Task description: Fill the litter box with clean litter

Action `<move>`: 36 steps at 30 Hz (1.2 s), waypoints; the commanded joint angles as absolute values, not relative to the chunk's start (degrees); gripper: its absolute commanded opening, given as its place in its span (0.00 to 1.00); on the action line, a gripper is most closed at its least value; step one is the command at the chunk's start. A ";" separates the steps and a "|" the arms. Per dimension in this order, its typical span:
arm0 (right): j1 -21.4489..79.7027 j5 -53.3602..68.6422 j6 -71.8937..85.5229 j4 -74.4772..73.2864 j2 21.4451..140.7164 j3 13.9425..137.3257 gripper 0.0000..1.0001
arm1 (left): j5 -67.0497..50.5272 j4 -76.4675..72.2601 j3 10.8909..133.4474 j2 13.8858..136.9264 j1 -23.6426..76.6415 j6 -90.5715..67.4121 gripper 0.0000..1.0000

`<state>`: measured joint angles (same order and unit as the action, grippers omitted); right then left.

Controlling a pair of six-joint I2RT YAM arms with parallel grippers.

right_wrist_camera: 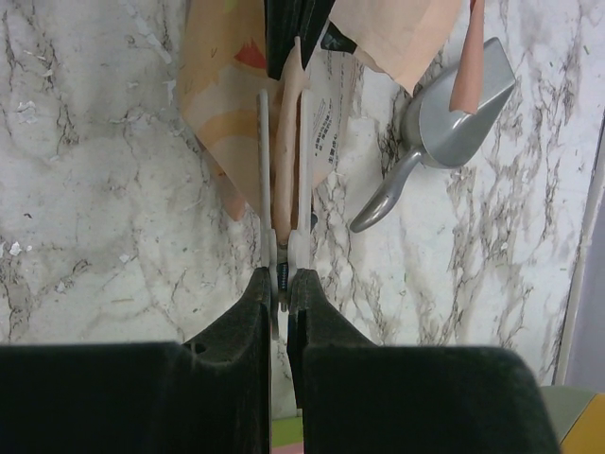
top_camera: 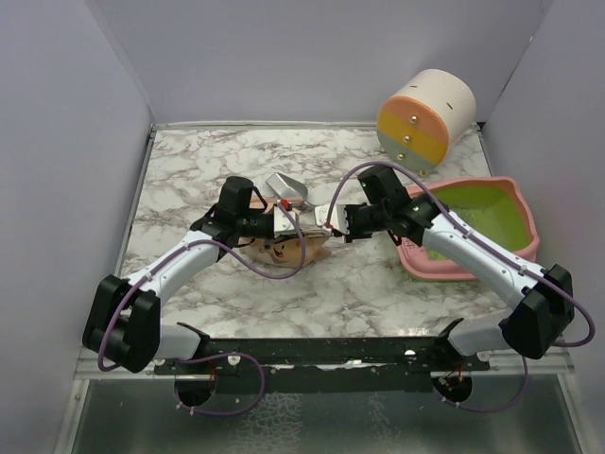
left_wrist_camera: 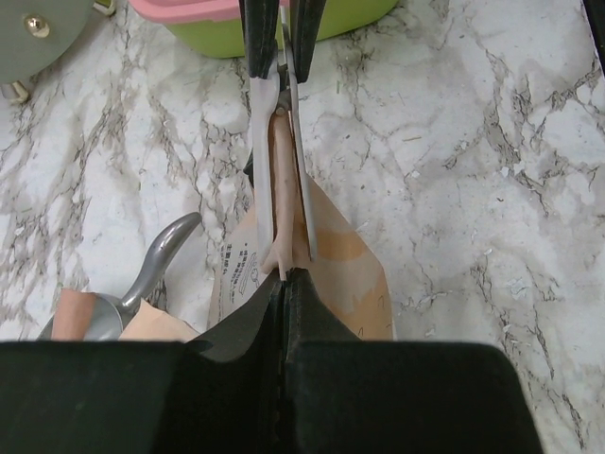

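The litter box [top_camera: 482,213] sits on the counter [top_camera: 378,293] against its right edge, about midway between the near and far edges, and we see its lime-green inside bare inside the pink wavy rim. The right arm reaches across the box's far left corner toward the middle of the counter. There the right gripper [top_camera: 333,223] is closed on the folded top edge of a tan paper bag [top_camera: 288,248]. The left gripper [top_camera: 281,223] comes in from the other side and is clamped on the same folded edge, so the two grippers meet nearly tip to tip. In both wrist views we see the paper pinched into a thin upright strip between narrow fingers, with the bag's printed body spreading out below it over the marble. We cannot tell from these views whether the bag's base rests on the counter or hangs just above it. A silver metal scoop [top_camera: 288,189] lies just beyond the bag, toward the far edge, its handle curving toward the bag. A round cream drum [top_camera: 425,118] with orange, yellow and grey bands stands near the far right corner, behind the litter box and apart from it.
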<state>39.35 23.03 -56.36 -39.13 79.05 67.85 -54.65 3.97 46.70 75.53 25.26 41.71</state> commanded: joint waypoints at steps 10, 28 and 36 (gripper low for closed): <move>41.72 20.11 -54.55 -36.51 81.97 70.31 0.01 | -34.97 20.23 59.47 72.46 26.28 36.32 0.31; 43.30 20.93 -52.96 -33.97 84.23 71.41 0.01 | -25.71 24.38 51.87 65.57 26.46 40.37 0.38; 43.33 20.63 -52.32 -32.96 83.38 70.75 0.01 | -25.25 20.10 48.81 60.47 26.48 40.43 0.41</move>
